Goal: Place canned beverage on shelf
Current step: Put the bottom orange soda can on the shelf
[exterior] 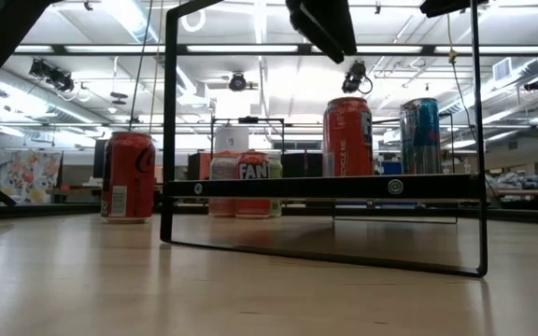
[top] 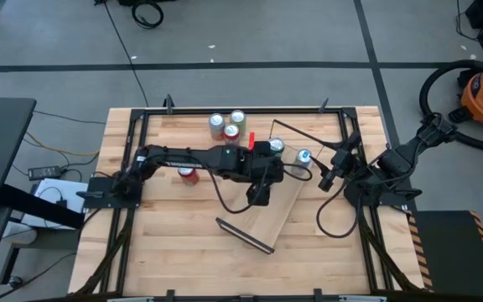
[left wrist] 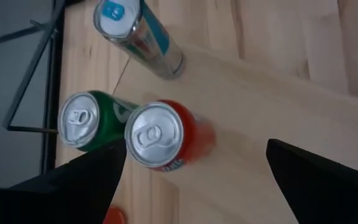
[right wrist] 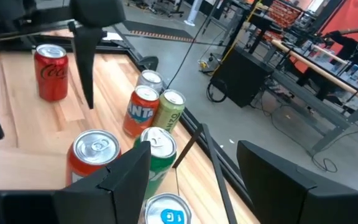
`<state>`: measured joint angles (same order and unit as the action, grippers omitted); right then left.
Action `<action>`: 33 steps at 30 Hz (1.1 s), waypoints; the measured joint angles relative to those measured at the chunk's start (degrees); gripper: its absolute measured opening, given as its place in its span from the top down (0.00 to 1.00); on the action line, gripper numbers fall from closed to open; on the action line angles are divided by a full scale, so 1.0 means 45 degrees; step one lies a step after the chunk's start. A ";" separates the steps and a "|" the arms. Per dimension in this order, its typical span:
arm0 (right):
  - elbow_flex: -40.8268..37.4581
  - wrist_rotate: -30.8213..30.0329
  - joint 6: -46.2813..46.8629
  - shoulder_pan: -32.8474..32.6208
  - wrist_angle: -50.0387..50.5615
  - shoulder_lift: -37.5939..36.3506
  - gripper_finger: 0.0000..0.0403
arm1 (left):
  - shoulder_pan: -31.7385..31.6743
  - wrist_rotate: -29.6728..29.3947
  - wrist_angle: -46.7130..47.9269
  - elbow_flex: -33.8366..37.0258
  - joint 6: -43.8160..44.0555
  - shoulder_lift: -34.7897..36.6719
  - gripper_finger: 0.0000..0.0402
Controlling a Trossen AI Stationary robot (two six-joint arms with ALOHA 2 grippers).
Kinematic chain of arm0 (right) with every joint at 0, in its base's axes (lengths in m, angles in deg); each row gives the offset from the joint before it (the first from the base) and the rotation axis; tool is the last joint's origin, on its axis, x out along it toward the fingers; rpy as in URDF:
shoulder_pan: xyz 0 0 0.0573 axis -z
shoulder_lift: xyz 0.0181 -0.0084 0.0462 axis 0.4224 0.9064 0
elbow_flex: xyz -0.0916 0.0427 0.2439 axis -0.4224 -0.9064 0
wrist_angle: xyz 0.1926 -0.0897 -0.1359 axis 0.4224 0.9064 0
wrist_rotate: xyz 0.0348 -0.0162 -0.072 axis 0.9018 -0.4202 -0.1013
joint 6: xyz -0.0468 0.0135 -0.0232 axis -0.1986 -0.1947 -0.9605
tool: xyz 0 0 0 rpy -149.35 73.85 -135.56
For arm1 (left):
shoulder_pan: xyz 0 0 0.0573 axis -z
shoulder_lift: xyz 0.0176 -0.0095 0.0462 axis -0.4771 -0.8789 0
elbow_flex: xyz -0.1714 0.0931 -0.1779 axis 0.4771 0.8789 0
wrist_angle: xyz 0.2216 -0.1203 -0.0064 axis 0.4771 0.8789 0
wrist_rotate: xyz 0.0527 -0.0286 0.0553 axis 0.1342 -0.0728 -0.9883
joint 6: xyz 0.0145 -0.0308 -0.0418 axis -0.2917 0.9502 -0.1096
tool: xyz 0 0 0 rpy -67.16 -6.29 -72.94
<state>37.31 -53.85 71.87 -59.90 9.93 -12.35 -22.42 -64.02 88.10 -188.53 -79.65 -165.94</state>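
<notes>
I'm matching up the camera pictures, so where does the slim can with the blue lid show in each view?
High view: the blue-lidded can is right of centre, at the shelf's far end.
Low view: right side, rightmost can on the shelf.
Left wrist view: top left, lid towards the camera.
Right wrist view: bottom edge, only its lid shows.
Shared landmark: the shelf's black wire frame beside the can.

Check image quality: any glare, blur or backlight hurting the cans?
Low view: bright ceiling lights backlight the shelf, leaving its cans dark but legible. Left wrist view: red can body smeared with blur, top sharp. High view: even light, cans small. Right wrist view: clear.
</notes>
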 joint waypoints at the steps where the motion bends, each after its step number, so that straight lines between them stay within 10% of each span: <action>1: 0.0000 0.0059 -0.0049 0.0000 -0.0062 0.0001 0.38 | 0.0009 -0.0002 -0.0056 0.0264 0.0055 0.0076 0.00; 20: -0.1059 0.4362 -0.8522 0.1679 -0.9947 0.2142 0.38 | -0.0525 0.0050 -0.7422 1.0177 0.0726 0.5882 0.00; 33: -0.0238 0.5057 -0.4457 0.2651 -0.8996 0.4571 0.38 | -0.1039 0.0878 -1.2690 1.4377 -0.0495 0.6678 0.00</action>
<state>36.24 -31.10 51.82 -47.97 -30.55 8.22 -27.10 -60.07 30.99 -123.83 -81.88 -135.89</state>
